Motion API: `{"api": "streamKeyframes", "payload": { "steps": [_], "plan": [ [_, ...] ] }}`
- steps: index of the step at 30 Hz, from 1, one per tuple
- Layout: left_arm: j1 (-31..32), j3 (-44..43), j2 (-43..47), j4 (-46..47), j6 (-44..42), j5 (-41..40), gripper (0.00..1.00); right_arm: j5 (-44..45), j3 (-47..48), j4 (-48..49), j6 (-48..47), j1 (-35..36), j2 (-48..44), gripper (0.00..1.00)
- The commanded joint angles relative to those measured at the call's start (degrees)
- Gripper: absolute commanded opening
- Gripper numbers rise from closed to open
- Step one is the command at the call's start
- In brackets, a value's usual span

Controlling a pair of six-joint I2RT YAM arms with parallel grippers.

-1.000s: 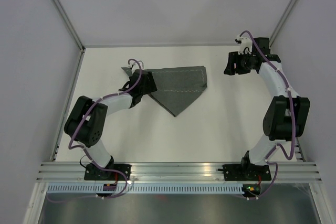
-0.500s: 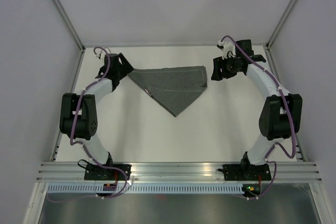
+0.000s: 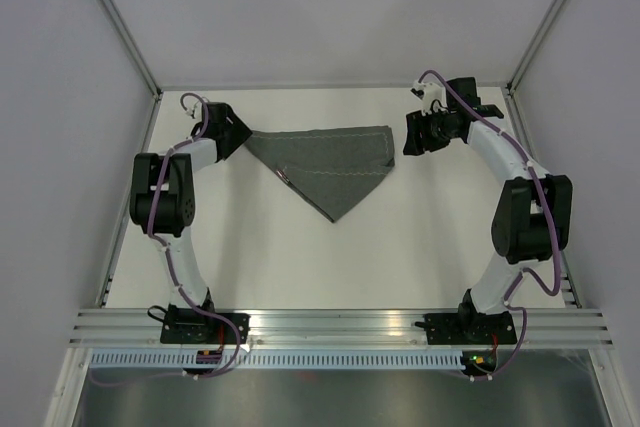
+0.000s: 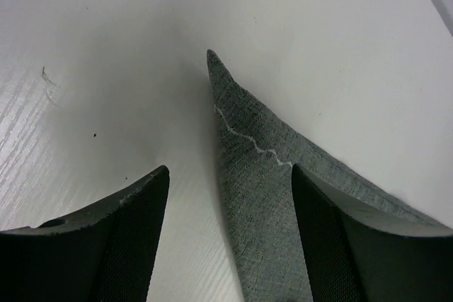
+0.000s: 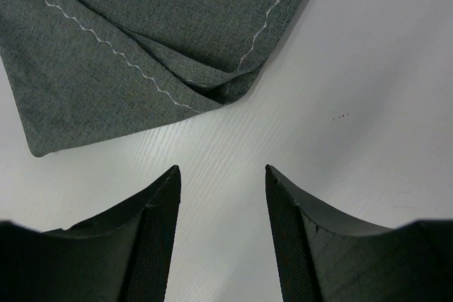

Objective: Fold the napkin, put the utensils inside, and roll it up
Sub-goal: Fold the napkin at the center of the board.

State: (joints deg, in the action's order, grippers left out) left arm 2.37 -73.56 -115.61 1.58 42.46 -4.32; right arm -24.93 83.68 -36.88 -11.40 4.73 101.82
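Observation:
The dark grey napkin lies flat at the back middle of the white table, folded into a triangle with its point towards me. My left gripper is open at its left corner. In the left wrist view the pointed corner with its pale stitching lies between the jaws of that gripper, nearer the right finger. My right gripper is open and empty just right of the napkin's right corner. In the right wrist view it hovers over bare table, with the napkin ahead. The end of a utensil shows at the napkin's left front edge.
White walls and aluminium frame posts enclose the table at the back and sides. A metal rail carrying both arm bases runs along the near edge.
The left gripper moved from over the napkin's left part out to its far left corner, which now lies flat. The right gripper moved left towards the napkin's right corner.

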Motion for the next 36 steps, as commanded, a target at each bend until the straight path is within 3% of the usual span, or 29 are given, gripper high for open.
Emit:
{"api": "streamKeyframes", "payload": {
  "steps": [1,14,28,36],
  "plan": [
    [-0.44,-3.69,-1.28,-0.53,3.51,0.54,0.74,0.76,-0.1,0.58,-0.91,0.28,1.01,0.57],
    [-1.84,-7.65,-5.15,-3.52,5.88,-1.22,0.51,0.67,-0.27,0.94,-0.99,0.28,1.89,0.53],
    [-1.93,-13.63,-8.14,-8.09,5.62,-3.07,0.41,0.67,0.08,0.85,-1.26,0.28,2.42,0.51],
    [-1.93,-14.68,-8.75,-8.53,5.18,-2.28,0.26,0.67,-0.01,0.85,-1.34,0.28,2.5,0.5]
  ]
}}
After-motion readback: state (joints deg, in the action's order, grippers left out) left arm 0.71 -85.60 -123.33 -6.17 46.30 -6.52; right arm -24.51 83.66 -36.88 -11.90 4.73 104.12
